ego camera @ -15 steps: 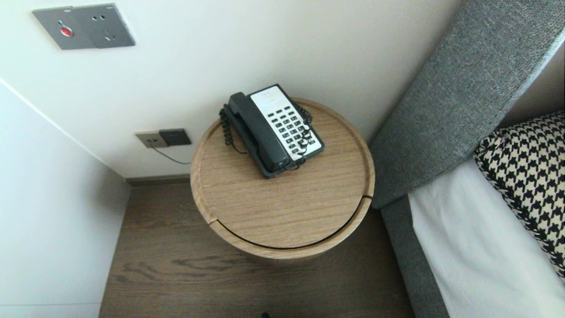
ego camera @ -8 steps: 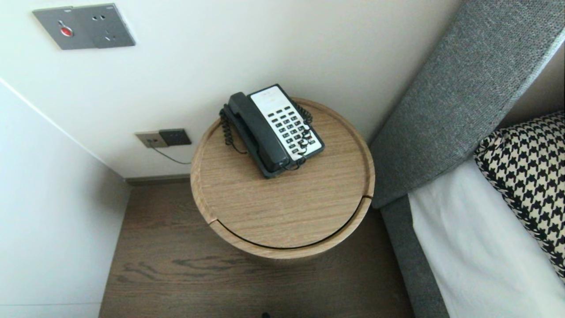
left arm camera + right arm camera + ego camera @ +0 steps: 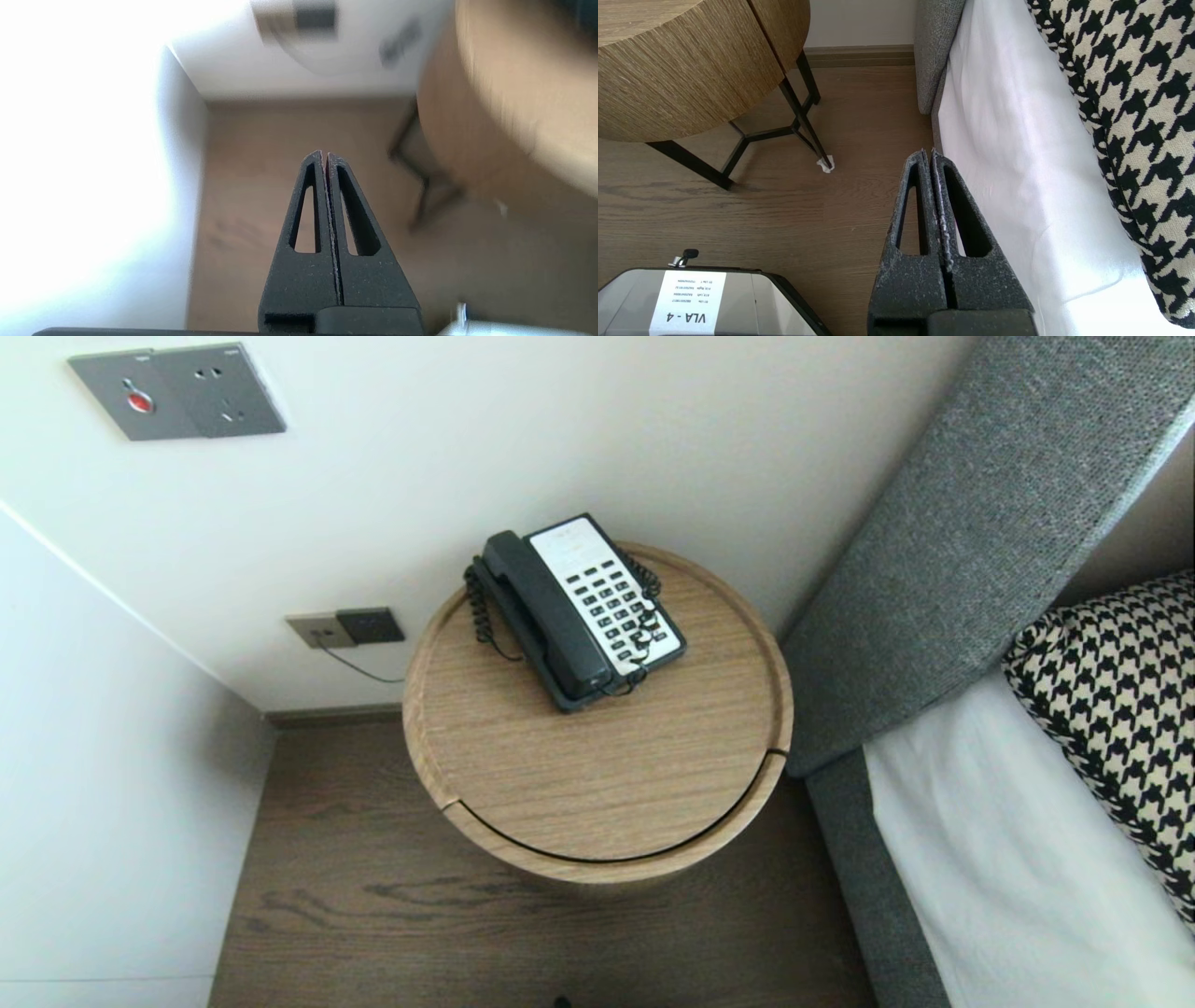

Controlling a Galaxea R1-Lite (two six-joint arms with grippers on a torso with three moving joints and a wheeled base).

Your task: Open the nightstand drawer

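A black corded telephone point(image 3: 577, 611) with a white keypad and its handset on the cradle sits at the back of a round wooden bedside table point(image 3: 616, 784). Neither arm shows in the head view. My left gripper point(image 3: 324, 155) is shut and empty, low over the wooden floor beside the table's side point(image 3: 472, 121). My right gripper point(image 3: 928, 153) is shut and empty, parked low between the table's black legs point(image 3: 803, 116) and the bed's white sheet point(image 3: 1017, 154).
A white wall stands behind the table with a grey switch panel point(image 3: 177, 390) and a low socket point(image 3: 347, 627). A white panel closes the left side. A grey headboard point(image 3: 980, 523) and houndstooth pillow point(image 3: 1120, 709) lie right. The robot's base point(image 3: 696, 298) is on the floor.
The head view shows no change. The telephone and the table stay where they were.
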